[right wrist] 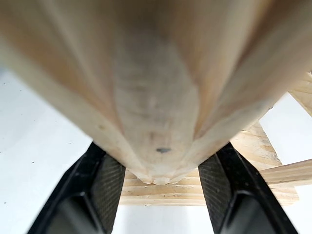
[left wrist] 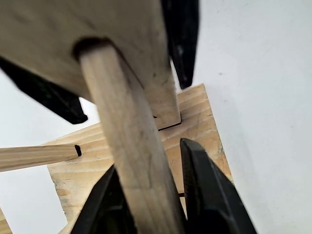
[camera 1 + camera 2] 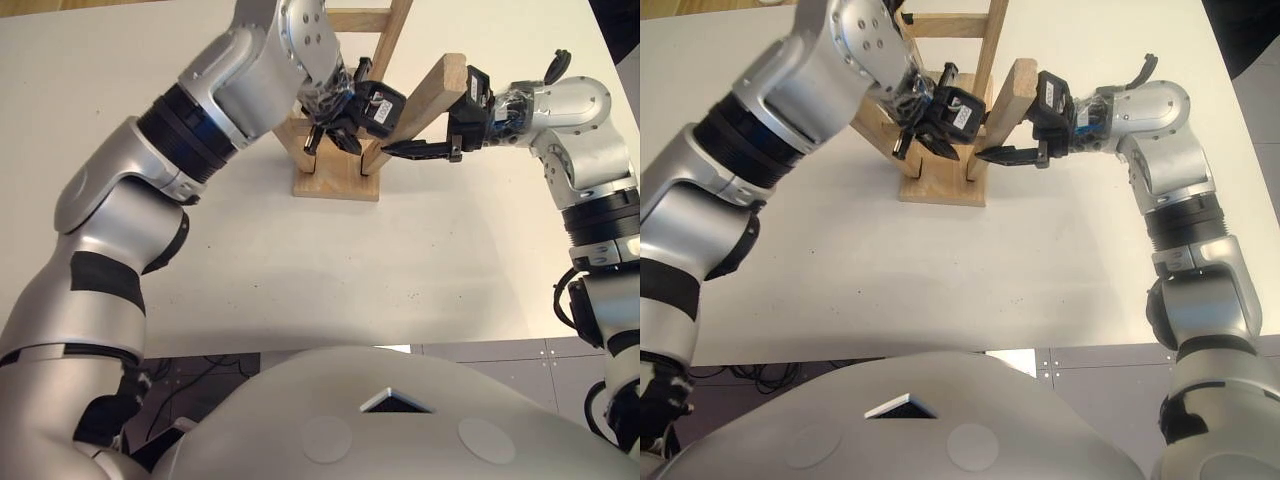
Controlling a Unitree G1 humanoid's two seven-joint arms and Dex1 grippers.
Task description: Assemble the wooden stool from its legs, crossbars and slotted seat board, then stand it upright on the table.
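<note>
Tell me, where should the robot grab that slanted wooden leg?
Around its lower half, jaws on two opposite flat faces, coming from the robot's right, as the right gripper does. The leg leans with its lower end at the seat board, and a crossbar meets its other side, so the right is free.

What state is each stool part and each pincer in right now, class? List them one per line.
Seat board: lying flat on the table.
Leg: tilted, lower end at the seat board.
Crossbar: one end seated in a hole in a wooden piece.
Left pincer: shut on the crossbar.
Right pincer: shut on the leg.
</note>
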